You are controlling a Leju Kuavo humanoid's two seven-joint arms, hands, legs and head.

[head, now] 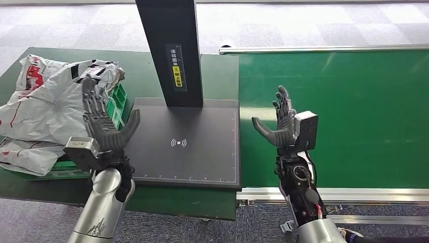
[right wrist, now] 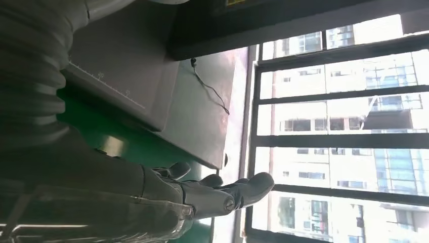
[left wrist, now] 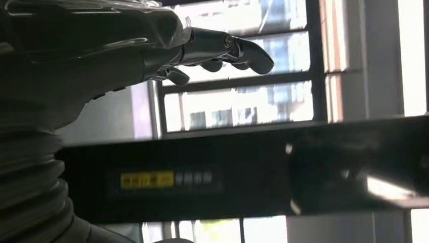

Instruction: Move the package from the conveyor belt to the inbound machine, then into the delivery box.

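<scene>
Both hands are raised, palms facing each other across the inbound machine (head: 184, 144), and neither holds anything. The left hand (head: 103, 129) stands over the machine's left edge with its fingers apart and thumb out; the right hand (head: 283, 124) stands over the near-left part of the green conveyor belt (head: 354, 116), fingers likewise spread and free. The scan plate under the black post (head: 172, 50) is bare, and no package lies on the visible stretch of belt. The packages (head: 45, 106) in sight are grey and white mail bags heaped in the green delivery box (head: 117, 104) at the left end of the worktop (head: 212, 76), just behind the left hand. So this looks like a gap between cycles, or the end of the task. The next move, I judge, calls for a fresh package on the belt, with the right hand reaching it.
</scene>
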